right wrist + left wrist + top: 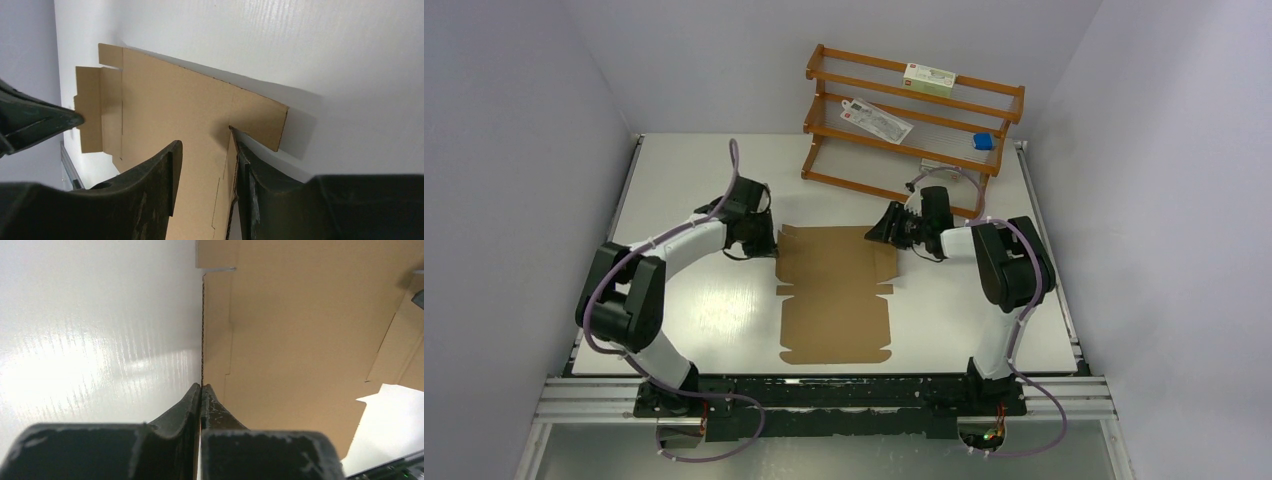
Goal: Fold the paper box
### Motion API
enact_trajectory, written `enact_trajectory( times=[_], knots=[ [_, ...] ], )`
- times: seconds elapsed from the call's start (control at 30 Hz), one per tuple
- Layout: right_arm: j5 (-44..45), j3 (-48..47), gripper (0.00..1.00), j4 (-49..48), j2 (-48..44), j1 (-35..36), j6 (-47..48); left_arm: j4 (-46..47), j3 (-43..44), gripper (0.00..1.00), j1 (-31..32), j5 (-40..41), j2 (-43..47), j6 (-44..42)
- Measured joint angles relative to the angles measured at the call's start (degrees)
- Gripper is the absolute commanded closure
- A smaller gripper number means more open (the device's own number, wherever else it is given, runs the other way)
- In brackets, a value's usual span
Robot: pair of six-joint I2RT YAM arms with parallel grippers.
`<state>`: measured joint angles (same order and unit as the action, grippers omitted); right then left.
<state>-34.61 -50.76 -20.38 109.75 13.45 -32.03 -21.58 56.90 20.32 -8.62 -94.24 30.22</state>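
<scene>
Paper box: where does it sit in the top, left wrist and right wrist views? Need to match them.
Top external: paper box lies flat mid-way across the white table.
Left wrist: it fills the right half; the left gripper pinches its edge.
Right wrist: centre-left, a flap edge between the right gripper fingers.
Shared landmark: the white table.
</scene>
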Motion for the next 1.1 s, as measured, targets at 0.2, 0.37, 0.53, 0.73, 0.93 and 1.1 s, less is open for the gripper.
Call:
enact_trajectory(
  times=[0.2, 0.37, 0.53, 0.73, 0.93, 1.1],
  knots=[
    [2.12, -0.68, 0.54, 0.5, 0.0, 1.68, 0.35, -5.18, 4.46, 0.95, 7.02, 10.82, 0.76, -0.68],
    [3.63, -1.22, 0.54, 1.07, 0.0, 2.69, 0.39, -9.07, 8.0, 0.95, 12.61, 18.99, -0.33, -0.83],
    [5.22, -1.77, 0.53, 1.79, 0.0, 3.61, 0.46, -12.44, 12.5, 0.95, 17.59, 26.8, -4.87, -0.94],
    [5.97, -1.9, 0.52, 2.14, -0.17, 3.87, 0.92, -14.88, 14.64, 0.95, 19.8, 32.11, -6.97, -1.14],
    [6.86, -2.73, 0.47, 4.39, -0.68, 3.76, 2.08, -15.17, 13.73, 0.95, 19.54, 33.99, -4.98, -1.4],
    [7.19, -2.82, 0.46, 5.86, -1.36, 2.62, 2.89, -13.31, 8.13, 0.92, 16.46, 31.95, 0.61, -1.62]
  ],
)
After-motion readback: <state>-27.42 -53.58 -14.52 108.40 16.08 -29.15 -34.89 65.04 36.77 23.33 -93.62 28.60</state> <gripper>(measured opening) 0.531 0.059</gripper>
